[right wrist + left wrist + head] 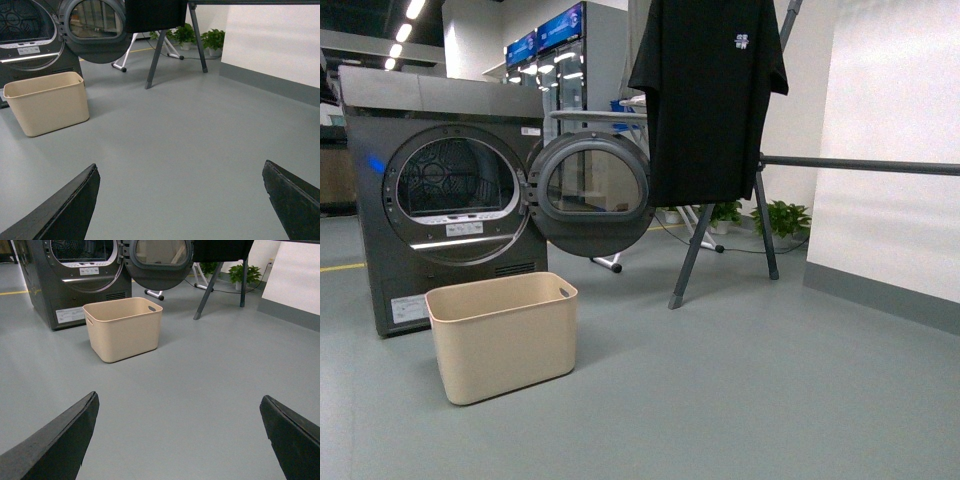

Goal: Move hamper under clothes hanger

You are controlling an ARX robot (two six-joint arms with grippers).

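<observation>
The beige hamper stands empty on the grey floor in front of the dark grey dryer, left of the clothes hanger. It also shows in the left wrist view and the right wrist view. The clothes hanger stands at the middle right with A-frame legs, a long bar running right and a black T-shirt. My left gripper is open, empty, well short of the hamper. My right gripper is open, empty, over bare floor. Neither arm shows in the front view.
The dryer's round door hangs open toward the hanger. A white wall with a grey skirting runs along the right. Potted plants and a cable lie behind the hanger's legs. Grey floor spreads between hamper and hanger.
</observation>
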